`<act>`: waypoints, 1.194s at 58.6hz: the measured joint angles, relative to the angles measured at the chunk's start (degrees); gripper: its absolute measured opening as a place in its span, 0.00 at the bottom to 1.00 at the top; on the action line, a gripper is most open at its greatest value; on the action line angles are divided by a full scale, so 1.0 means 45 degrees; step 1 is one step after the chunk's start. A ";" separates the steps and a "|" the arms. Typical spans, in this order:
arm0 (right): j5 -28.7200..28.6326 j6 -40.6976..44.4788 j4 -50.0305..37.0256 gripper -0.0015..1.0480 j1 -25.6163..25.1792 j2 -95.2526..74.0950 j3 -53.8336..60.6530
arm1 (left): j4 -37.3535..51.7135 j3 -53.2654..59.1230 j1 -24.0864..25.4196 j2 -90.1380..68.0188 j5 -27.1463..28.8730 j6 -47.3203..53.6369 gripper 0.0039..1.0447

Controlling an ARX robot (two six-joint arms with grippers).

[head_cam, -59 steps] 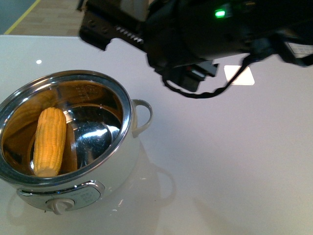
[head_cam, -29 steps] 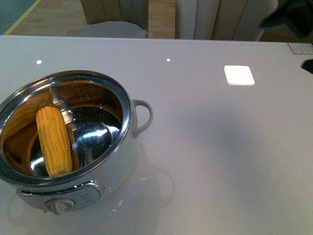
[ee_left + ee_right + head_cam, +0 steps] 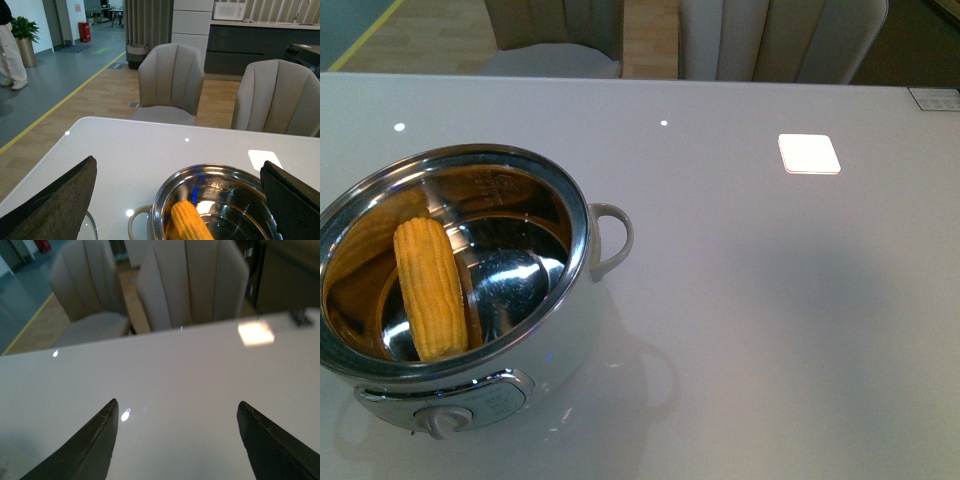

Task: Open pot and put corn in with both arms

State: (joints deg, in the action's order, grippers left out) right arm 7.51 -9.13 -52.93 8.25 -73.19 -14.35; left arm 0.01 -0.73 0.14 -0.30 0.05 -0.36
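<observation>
The white pot (image 3: 552, 345) stands open at the front left of the table, with a chrome rim, a loop handle (image 3: 613, 240) and a dial knob (image 3: 442, 421). The yellow corn (image 3: 430, 288) lies inside on the steel bottom, leaning against the wall. No arm shows in the front view. In the left wrist view my left gripper (image 3: 177, 167) is open and empty above the pot (image 3: 210, 175), with the corn (image 3: 191, 222) below it. In the right wrist view my right gripper (image 3: 176, 407) is open and empty over bare table. Only the lid's edge shows.
The table (image 3: 770, 300) is white and glossy, with a bright square light patch (image 3: 809, 153) at the back right. Two beige chairs (image 3: 172, 80) stand behind the far edge. A curved glass edge (image 3: 91, 230) shows beside the pot in the left wrist view.
A black arm that filled the top of the front view has pulled away to the right and out of view. The corn has turned slightly inside the pot.
</observation>
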 joint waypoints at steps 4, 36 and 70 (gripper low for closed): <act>-0.0117 0.0869 -0.0792 0.52 -0.0180 0.0724 0.0413 | 0.0000 0.0000 0.0000 0.0005 -0.0005 0.0000 0.93; -0.1632 0.1943 0.1375 0.02 -0.1783 0.5241 0.2788 | 0.0000 0.0000 0.0000 0.0005 -0.0010 -0.0005 0.93; -0.1637 0.1948 0.6023 0.02 -0.1792 1.0486 0.2973 | 0.0000 0.0000 0.0000 0.0005 -0.0010 0.0000 0.93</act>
State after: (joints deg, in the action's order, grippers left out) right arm 0.14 -0.36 -25.82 0.19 -26.00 -0.97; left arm 0.01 -0.73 0.14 -0.27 0.01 -0.36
